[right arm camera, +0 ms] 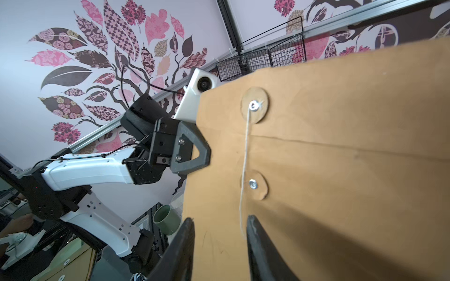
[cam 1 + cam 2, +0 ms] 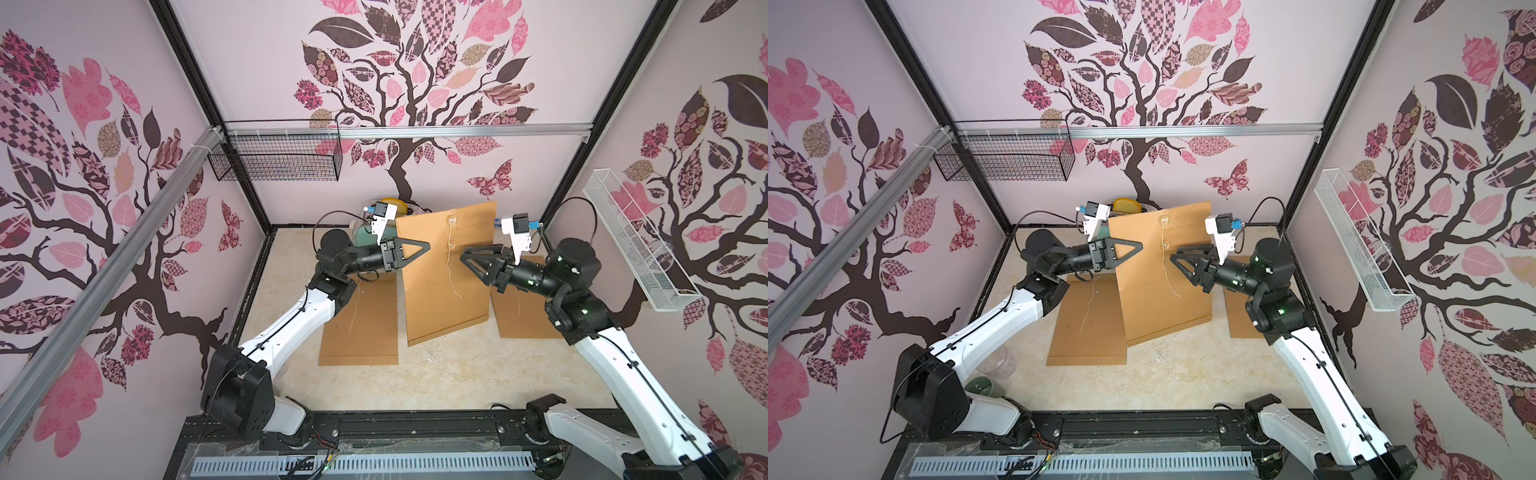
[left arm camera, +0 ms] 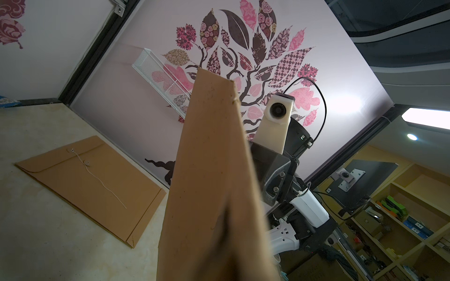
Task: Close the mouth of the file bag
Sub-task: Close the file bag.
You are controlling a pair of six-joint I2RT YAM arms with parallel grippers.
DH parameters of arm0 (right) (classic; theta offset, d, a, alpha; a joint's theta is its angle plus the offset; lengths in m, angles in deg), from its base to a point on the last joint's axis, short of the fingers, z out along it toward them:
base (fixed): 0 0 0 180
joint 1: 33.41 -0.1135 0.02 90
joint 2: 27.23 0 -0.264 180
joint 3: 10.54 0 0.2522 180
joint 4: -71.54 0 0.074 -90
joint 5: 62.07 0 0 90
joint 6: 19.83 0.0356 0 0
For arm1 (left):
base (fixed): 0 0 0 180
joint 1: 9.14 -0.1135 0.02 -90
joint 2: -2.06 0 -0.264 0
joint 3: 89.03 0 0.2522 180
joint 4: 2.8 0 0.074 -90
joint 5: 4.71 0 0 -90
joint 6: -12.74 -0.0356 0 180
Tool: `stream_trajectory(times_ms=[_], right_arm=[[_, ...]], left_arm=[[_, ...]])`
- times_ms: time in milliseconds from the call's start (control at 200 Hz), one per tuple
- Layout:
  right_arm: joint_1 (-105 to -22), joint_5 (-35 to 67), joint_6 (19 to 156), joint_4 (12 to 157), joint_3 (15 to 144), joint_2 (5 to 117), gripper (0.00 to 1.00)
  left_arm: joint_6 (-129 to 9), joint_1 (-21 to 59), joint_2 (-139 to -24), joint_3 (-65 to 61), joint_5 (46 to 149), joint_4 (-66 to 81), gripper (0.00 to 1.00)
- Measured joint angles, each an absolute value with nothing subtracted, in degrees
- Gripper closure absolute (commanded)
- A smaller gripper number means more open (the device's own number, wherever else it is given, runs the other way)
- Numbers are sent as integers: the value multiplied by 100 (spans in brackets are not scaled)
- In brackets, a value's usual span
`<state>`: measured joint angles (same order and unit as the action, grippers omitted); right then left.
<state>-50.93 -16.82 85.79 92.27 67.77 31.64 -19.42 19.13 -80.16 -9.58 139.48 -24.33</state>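
Observation:
A brown file bag (image 2: pixel 444 286) (image 2: pixel 1163 291) is held nearly upright over the middle of the table, its bottom edge above the tabletop. My left gripper (image 2: pixel 428 245) (image 2: pixel 1141 246) is shut on its left edge; in the left wrist view the file bag (image 3: pixel 214 182) hides the jaws. The flap lies folded down. A white string (image 1: pixel 244 170) hangs loose from the upper button (image 1: pixel 254 105) past the lower button (image 1: pixel 253 184). My right gripper (image 2: pixel 463 254) (image 1: pixel 219 219) is open just in front of the bag's face, and the string's lower part passes close to one finger (image 1: pixel 253 233).
Two more file bags lie flat, one at the left (image 2: pixel 359 328) and one under the right arm (image 2: pixel 519 307). A black wire basket (image 2: pixel 278 156) and a white mesh basket (image 2: pixel 636 245) hang on the walls. Cups (image 2: pixel 992 382) stand near the left arm's base.

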Motion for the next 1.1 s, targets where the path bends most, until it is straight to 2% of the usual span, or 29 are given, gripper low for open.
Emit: stream_trajectory(times_ms=[95, 740, 905, 1045, 1100], right_arm=[[-5150, -1575, 8714, 9318, 6810, 3381, 52], [-5200, -2613, 9831, 8173, 6666, 3912, 55], [-5274, -3004, 10058, 7773, 6604, 3978, 58], [-5281, -3249, 10198, 7452, 6602, 3980, 64], [-5281, -3304, 10218, 7380, 6587, 3980, 69]], left_arm=[[-1935, 1920, -8016, -973, 13948, -2433, 100], [-1924, 1968, -7944, -975, 13940, -2433, 100], [-1924, 1974, -7944, -975, 13935, -2431, 100], [-1935, 1983, -7944, -975, 13935, -2413, 100], [-1935, 1990, -7944, -975, 13935, -2411, 100]])
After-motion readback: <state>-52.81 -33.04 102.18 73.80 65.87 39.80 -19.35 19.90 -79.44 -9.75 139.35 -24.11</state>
